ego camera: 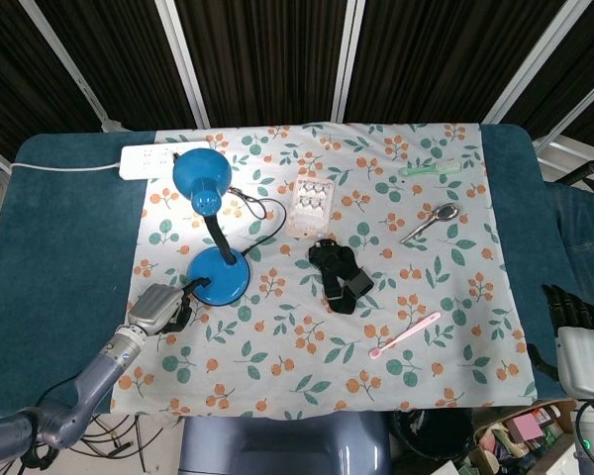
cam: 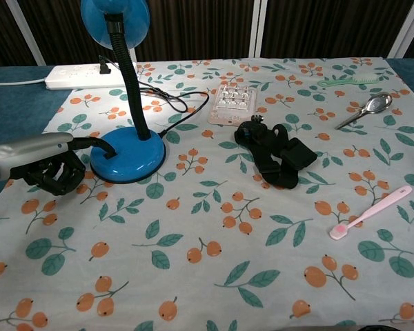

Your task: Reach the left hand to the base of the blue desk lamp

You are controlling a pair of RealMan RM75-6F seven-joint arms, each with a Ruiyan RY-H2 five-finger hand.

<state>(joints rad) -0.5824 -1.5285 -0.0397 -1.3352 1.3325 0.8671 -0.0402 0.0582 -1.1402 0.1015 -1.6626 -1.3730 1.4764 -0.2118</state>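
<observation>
- The blue desk lamp (cam: 127, 86) stands upright on the worktop's (ego camera: 59, 247) floral cloth, left of centre.
- The left hand (cam: 52, 169) sits just beside the lamp base (cam: 127, 157), fingers curled, grasping nothing; one fingertip appears to reach the switch on top.
- Ease in low and level; the right hand (ego camera: 579, 341) idles off the worktop edge, grip unclear.

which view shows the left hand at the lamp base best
The chest view: the left hand shows side-on, one finger reaching onto the blue lamp base. The head view shows mainly the hand's grey back from above.
</observation>
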